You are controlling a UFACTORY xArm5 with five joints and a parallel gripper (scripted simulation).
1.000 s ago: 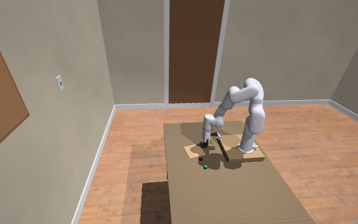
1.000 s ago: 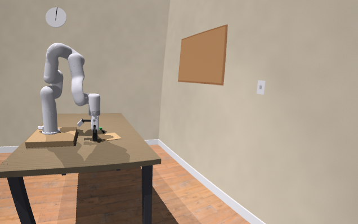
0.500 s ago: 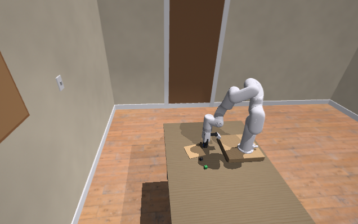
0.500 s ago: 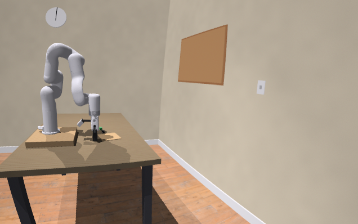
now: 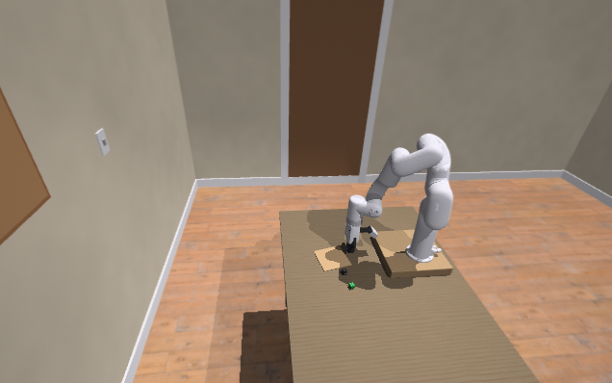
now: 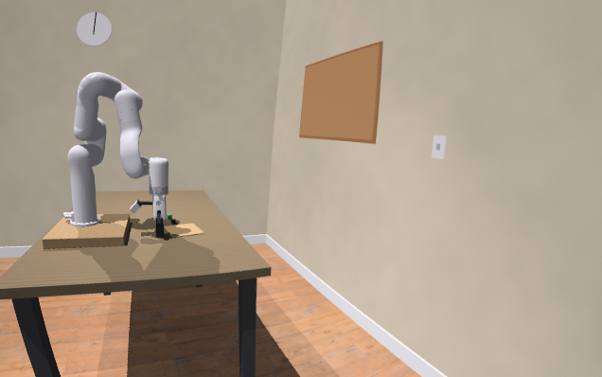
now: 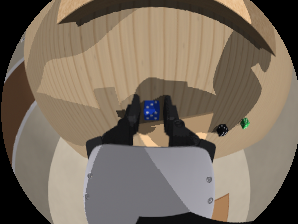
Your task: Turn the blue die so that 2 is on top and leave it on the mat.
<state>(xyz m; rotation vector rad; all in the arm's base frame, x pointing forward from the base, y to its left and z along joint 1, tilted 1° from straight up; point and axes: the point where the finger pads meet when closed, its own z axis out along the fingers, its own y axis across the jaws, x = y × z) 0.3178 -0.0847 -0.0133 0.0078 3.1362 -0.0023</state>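
The blue die (image 7: 152, 110) lies between my fingertips in the wrist view, with white pips on the face towards the camera. My gripper (image 7: 151, 103) (image 5: 349, 249) (image 6: 160, 233) points straight down just beside the tan mat (image 5: 327, 260) (image 6: 191, 230), its tips low at the table's surface. The fingers stand partly open on either side of the die, and I see no firm squeeze on it. In the top and exterior views the fingers hide the die. A black die (image 5: 344, 271) (image 7: 220, 129) and a green die (image 5: 351, 286) (image 7: 245, 123) lie on the table off the mat.
The arm stands on a thick wooden base board (image 5: 423, 269) (image 6: 85, 234) just right of the mat. The table's left edge (image 5: 284, 269) is near the mat. The two other dice lie a short way in front of the mat.
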